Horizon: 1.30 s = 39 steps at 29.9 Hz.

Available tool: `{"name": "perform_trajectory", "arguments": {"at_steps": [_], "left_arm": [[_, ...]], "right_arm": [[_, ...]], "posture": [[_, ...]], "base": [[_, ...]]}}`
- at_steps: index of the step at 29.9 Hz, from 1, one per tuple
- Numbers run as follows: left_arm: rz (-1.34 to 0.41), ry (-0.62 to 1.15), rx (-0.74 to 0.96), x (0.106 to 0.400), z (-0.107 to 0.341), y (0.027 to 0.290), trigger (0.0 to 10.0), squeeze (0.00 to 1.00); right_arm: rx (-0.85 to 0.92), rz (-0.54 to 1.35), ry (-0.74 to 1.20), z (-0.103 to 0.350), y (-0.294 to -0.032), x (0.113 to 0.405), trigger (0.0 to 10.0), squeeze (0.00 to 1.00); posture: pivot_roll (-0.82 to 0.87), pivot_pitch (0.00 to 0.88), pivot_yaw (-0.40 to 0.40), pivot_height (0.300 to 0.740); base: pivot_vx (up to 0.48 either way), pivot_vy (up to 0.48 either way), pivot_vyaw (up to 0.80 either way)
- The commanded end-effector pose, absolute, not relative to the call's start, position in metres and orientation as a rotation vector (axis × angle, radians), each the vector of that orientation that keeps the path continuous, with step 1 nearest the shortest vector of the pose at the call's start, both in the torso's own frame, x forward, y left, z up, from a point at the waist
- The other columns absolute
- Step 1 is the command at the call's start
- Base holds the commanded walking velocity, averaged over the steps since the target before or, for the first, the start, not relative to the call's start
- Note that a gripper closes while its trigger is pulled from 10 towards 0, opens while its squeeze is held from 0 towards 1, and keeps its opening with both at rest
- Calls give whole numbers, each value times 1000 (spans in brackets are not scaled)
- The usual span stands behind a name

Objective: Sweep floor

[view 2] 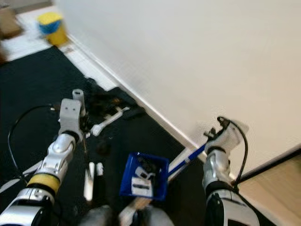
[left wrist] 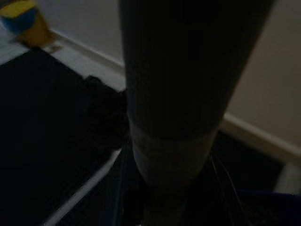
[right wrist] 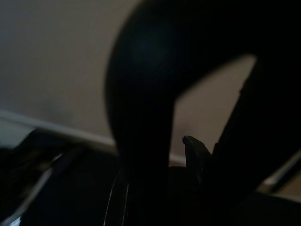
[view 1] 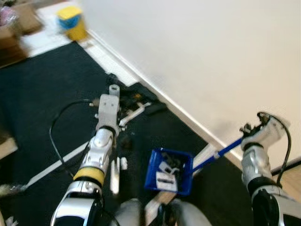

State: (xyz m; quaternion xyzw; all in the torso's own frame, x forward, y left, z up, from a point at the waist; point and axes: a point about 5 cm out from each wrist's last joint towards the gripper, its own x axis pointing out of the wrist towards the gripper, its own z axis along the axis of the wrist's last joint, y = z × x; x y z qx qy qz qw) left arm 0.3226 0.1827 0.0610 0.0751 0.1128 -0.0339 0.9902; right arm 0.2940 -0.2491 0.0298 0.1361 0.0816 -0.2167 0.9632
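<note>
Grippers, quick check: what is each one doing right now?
Left gripper: shut on the broom handle.
Right gripper: shut on the blue dustpan handle.

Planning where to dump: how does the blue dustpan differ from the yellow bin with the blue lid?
The blue plastic dustpan hangs close before the robot above the black floor; the yellow bin with a blue lid stands far off on pale floor. The dustpan is open and holds scraps; the bin's inside cannot be seen. The dustpan has a long blue handle running to the right gripper; the bin shows none. Both are near the white wall.
</note>
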Motion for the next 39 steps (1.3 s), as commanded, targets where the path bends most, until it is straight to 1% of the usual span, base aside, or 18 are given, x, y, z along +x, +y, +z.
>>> {"name": "perform_trajectory", "arguments": {"at_steps": [1, 14, 20, 24, 29, 39], "left_arm": [[-93, 194, 157, 325, 66, 175, 10000, 0], [-89, 194, 155, 324, 64, 175, 10000, 0], [-89, 192, 155, 324, 64, 175, 10000, 0], [-91, 191, 157, 324, 64, 175, 10000, 0], [-96, 190, 166, 323, 64, 175, 10000, 0], [-111, 184, 171, 320, 62, 175, 10000, 0]], "right_arm": [[260, -461, 123, 37, -258, 295, 10000, 0], [248, -443, 116, 40, -256, 297, 10000, 0], [232, -428, 85, 50, -261, 304, 10000, 0], [236, -427, 50, 65, -269, 313, 10000, 0], [240, -425, 48, 72, -272, 318, 10000, 0], [247, -404, 20, 88, -275, 330, 10000, 0]], "posture": [[59, 0, -59, 740], [55, 0, -73, 740], [54, 0, -72, 740], [53, 0, -71, 740], [50, 0, -76, 740], [54, 0, -75, 740]], "base": [[0, -480, -800], [0, -480, -800], [0, -480, 0], [0, -480, 0], [0, -480, 0], [0, 0, 0]]}}
